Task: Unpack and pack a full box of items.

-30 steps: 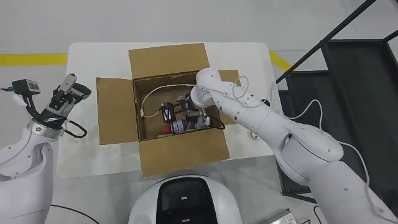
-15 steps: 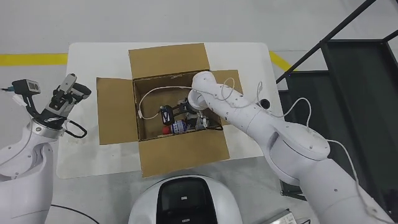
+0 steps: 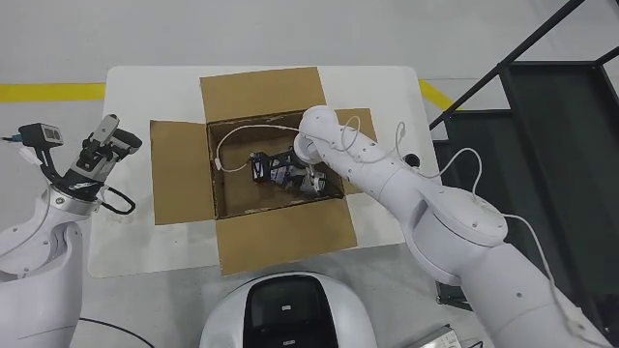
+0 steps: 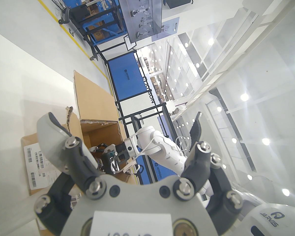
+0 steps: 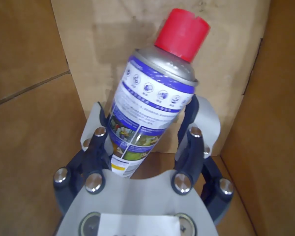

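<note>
An open cardboard box stands on the white table. My right gripper is inside the box, closing on a spray can with a red cap. The can is silver with a blue and white label. It tilts between the fingers, resting on the box floor and pointing at an inner wall. My left gripper hangs open with nothing in it over the table's left edge, outside the box. From there the right gripper shows inside the box.
The box's flaps fold outward on all sides. A white cable loops over the box interior. A black metal stair frame stands right of the table. A black round object stands on the table right of the box.
My right gripper has moved slightly lower in the box and is closing on the spray can; the red cap has dropped out of the top view. The left arm has not moved.
</note>
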